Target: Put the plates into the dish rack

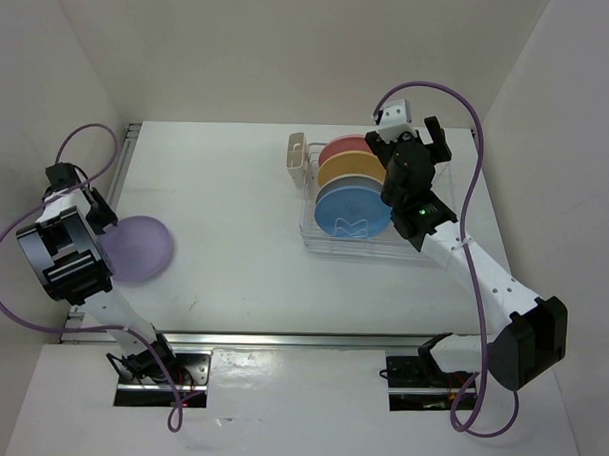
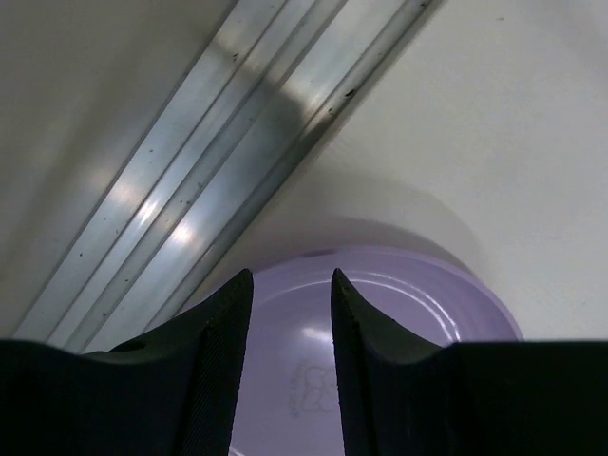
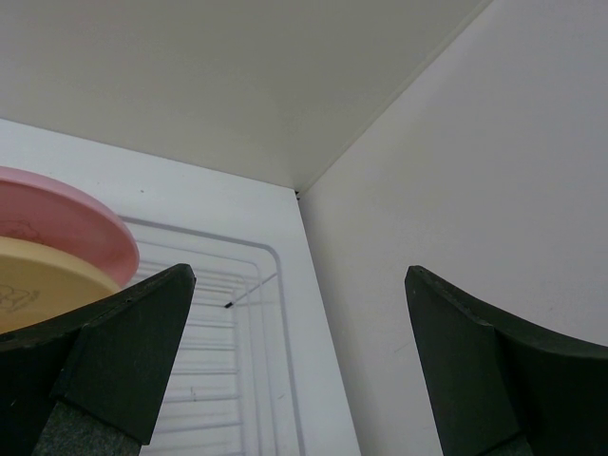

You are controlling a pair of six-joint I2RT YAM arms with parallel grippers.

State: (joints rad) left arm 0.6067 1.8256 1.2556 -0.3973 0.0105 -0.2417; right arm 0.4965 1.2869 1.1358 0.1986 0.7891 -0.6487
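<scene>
**Top view.** The rack (image 1: 311, 236) stands right of centre on the table (image 1: 235, 206), with a beige holder (image 1: 296, 154) at its far-left corner. Four plates stand on edge in it, one behind another so that each takes its own slot. The pink plate (image 1: 339, 146) is farthest, the yellow plate (image 1: 347, 169) and one more in the middle and the blue plate (image 1: 347, 211) nearest (the arm may hide another). The right gripper (image 1: 413, 135) hangs over the rack's far right end. The lavender plate (image 1: 139, 250) lies at the table's left edge, partly under the left gripper (image 1: 102, 231).

**Left wrist view.** The left gripper (image 2: 292, 285) is low over the lavender plate (image 2: 408, 304), near the rail (image 2: 190, 171). Its jaws stand close, with a narrow gap between them. They do not grip the plate. The plate is glossy and shallow, with a raised rim and a faint mark at its centre. A plate this shallow probably offers only its edge for a hold.

**Right wrist view.** The right gripper (image 3: 299, 280) is spread wide and holds nothing. The rims of the pink plate (image 3: 57, 214) and the yellow plate (image 3: 38, 280) show at the left, above the rack's ribbed base (image 3: 237, 361).
</scene>
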